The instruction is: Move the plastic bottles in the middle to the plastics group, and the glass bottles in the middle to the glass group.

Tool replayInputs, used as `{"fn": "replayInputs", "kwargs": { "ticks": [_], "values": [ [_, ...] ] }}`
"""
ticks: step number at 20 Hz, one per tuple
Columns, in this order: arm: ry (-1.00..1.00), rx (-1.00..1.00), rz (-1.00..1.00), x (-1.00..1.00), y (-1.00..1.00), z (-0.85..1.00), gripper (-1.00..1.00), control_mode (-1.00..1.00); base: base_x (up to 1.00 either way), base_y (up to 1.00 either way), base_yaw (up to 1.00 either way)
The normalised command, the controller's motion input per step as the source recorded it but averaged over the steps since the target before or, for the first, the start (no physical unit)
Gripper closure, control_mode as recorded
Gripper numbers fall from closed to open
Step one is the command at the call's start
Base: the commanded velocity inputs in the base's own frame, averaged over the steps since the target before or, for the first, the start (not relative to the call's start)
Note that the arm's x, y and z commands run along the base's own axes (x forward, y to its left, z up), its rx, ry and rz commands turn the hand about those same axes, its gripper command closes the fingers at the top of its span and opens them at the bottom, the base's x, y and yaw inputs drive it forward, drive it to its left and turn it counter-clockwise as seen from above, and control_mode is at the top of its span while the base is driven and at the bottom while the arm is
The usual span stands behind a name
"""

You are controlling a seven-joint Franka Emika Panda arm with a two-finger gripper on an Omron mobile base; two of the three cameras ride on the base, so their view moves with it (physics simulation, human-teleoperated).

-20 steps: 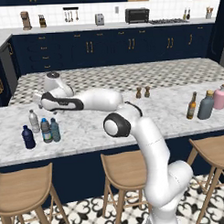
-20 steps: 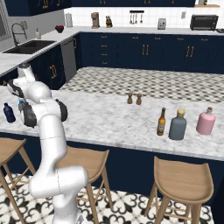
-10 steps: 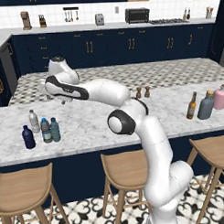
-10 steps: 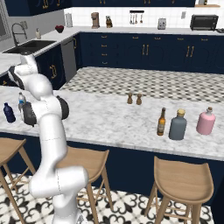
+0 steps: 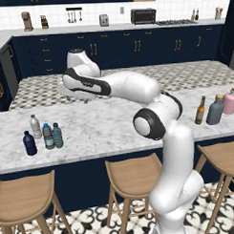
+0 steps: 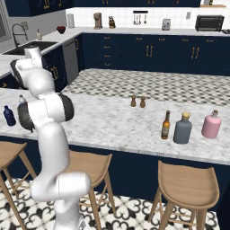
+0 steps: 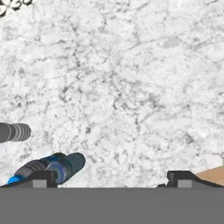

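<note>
The step in hand looks like the retreat after the last placement, and doing it well means leaving the sorted bottles undisturbed. Just to the left of the gripper (image 7: 111, 180) and below it, the navy bottle (image 5: 29, 143), the pale clear bottle (image 5: 35, 126), the teal-blue bottle (image 5: 47, 136) and the clear bottle with the blue cap (image 5: 57, 135) stand upright in one tight cluster, so the plastics appear to be gathered. The hand should go on rising straight before it swings, so that no finger clips a cap. The finger tips (image 7: 43, 177) stand wide apart with nothing between them, over bare marble counter (image 7: 131, 87). They are best left that way. Well off to the gripper's right, the amber bottle (image 5: 200, 110) stands just beside the grey-teal bottle (image 5: 215, 109), with the pink bottle (image 5: 229, 101) next along. The glass side seems settled too. A last look to confirm that each bottle stands steady would be sensible. Compared with a second ago, the hand has lifted off the plastics cluster and drawn back and to the right across the counter. None of the bottles has shifted.
</note>
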Motion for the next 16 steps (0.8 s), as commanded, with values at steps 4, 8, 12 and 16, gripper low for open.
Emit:
{"fn": "replayInputs", "kwargs": {
  "ticks": [4, 8, 12, 16],
  "values": [
    [-0.06, 0.00, 0.23, -0.92, -0.90, 0.01, -1.00, -1.00, 0.00, 0.00, 0.00],
    [-0.02, -0.01, 0.38, -0.92, -0.71, 0.00, -1.00, -1.00, 0.00, 0.00, 0.00],
    [-0.06, -0.02, 0.43, -0.96, -0.64, 0.00, -1.00, -1.00, 0.00, 0.00, 0.00],
    [-0.05, 0.00, 0.39, -0.93, -0.61, 0.04, -1.00, -1.00, 0.00, 0.00, 0.00]
  ]
}}
